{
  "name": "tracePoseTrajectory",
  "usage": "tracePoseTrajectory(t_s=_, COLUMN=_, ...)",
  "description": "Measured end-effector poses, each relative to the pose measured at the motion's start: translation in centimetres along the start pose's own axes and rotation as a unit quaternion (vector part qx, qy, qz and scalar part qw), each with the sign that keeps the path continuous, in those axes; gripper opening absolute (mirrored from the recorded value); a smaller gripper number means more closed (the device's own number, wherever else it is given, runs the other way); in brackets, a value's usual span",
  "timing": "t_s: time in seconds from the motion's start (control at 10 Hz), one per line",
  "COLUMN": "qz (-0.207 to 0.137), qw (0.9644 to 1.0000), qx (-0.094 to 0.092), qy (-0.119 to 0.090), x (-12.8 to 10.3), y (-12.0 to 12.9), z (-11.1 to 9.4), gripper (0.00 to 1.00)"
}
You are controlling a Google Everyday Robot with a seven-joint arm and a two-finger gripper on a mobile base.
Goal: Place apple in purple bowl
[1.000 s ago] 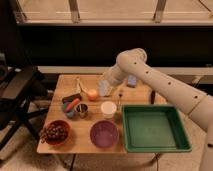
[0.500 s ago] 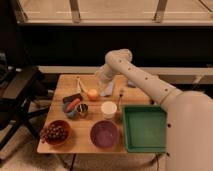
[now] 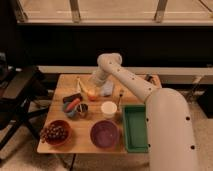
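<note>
gripper (image 3: 93, 86) just above apple (image 3: 92, 95) | purple bowl (image 3: 104, 134) nr table (image 3: 65, 83) front edge

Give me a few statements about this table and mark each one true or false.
1. The apple lies in the purple bowl. False: it sits on the table, apart from that bowl, at the end effector.
2. Grapes lie in the reddish-brown bowl. True.
3. The white cup stands inside the green tray. False: it stands on the table beside the tray.
4. The end effector is down by the apple, on the far side of the table. True.
</note>
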Motion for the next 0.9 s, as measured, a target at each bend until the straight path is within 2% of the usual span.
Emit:
tracePoseTrajectory(t_s=0.5, qz=0.016, qw=0.9988, qx=-0.041, qy=-0.021, x=0.8, y=1.6, z=3.8, gripper=0.65)
tracePoseTrajectory(t_s=0.7, qz=0.027, qw=0.9981, qx=-0.051, qy=-0.022, x=1.2, y=2.4, z=4.5, gripper=0.65)
tracePoseTrajectory(t_s=0.8, qz=0.035, qw=0.9976, qx=-0.055, qy=-0.022, x=1.6, y=3.0, z=4.8, gripper=0.62)
tracePoseTrajectory(t_s=0.9, qz=0.039, qw=0.9973, qx=-0.058, qy=-0.023, x=1.7, y=3.3, z=4.8, gripper=0.55)
